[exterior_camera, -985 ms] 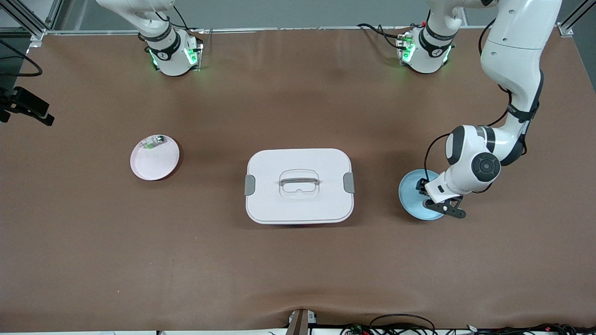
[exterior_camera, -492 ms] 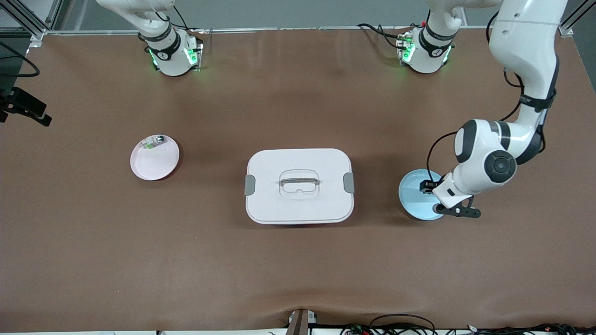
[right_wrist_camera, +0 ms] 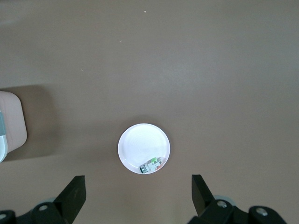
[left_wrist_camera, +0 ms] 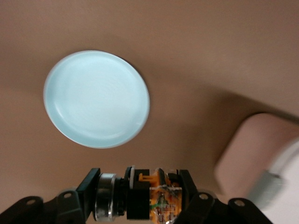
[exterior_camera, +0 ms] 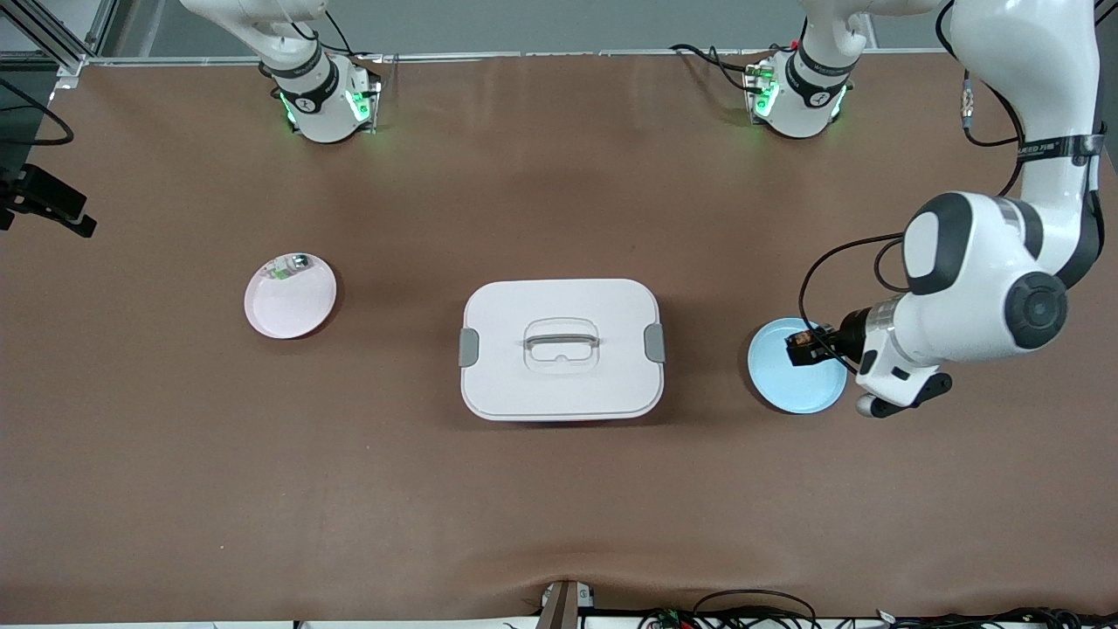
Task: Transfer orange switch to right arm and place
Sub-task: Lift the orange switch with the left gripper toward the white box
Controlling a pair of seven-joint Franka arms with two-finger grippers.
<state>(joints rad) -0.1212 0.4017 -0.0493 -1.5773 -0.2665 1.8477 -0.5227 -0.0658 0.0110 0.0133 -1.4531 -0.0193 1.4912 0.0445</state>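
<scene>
- Gripping the orange switch [exterior_camera: 804, 342] crosswise, my left gripper [exterior_camera: 808, 343] hangs over the blue plate [exterior_camera: 790, 393] at the left arm's end of the table in the front view. The white lidded box [exterior_camera: 560, 349] sits mid-table, and the pink plate [exterior_camera: 289, 301] with a small green-silver part [exterior_camera: 287, 266] lies toward the right arm's end. My right gripper is just visible at the edge of this view, near the pink plate's end of the table.
- From my left wrist, the switch [left_wrist_camera: 148, 199] is pinched end to end between my fingers [left_wrist_camera: 88, 185]; its orange part shows, and the blue plate [left_wrist_camera: 96, 99] below is bare. To hand over cleanly, I judge I should carry it level toward mid-table and leave part of the body exposed for the other fingers.
- From my right wrist, my right gripper [right_wrist_camera: 138, 193] is spread wide, holding nothing, high over the pink plate [right_wrist_camera: 144, 147]. It waits there.
</scene>
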